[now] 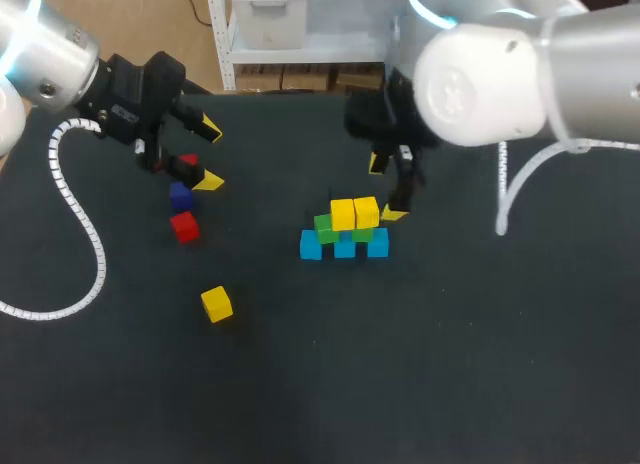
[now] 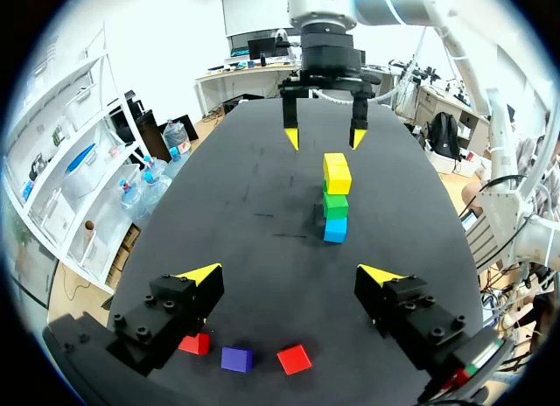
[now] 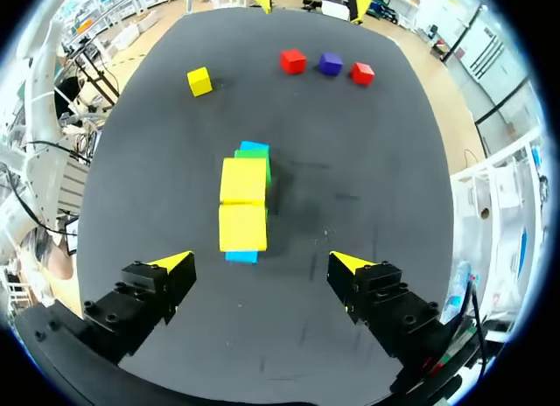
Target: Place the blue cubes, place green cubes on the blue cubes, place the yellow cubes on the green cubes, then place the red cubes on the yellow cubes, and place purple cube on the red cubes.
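Observation:
In the middle of the black table (image 1: 450,364) stands a stack: a row of three blue cubes (image 1: 345,246), green cubes (image 1: 324,227) on them, and two yellow cubes (image 1: 354,213) on top. My right gripper (image 1: 386,189) hangs open just behind the stack, holding nothing; in its own view the yellow cubes (image 3: 243,203) lie under and ahead of the right gripper (image 3: 262,262). My left gripper (image 1: 210,156) is open at the left, over a red cube (image 1: 188,161), a purple cube (image 1: 180,196) and a second red cube (image 1: 184,227). From the left gripper (image 2: 290,275), these three lie under it, the purple cube (image 2: 236,360) between the red ones.
A loose yellow cube (image 1: 216,303) lies alone toward the front left, also visible as the yellow cube (image 3: 199,80) beyond the stack. The table's rear edge runs close behind both grippers.

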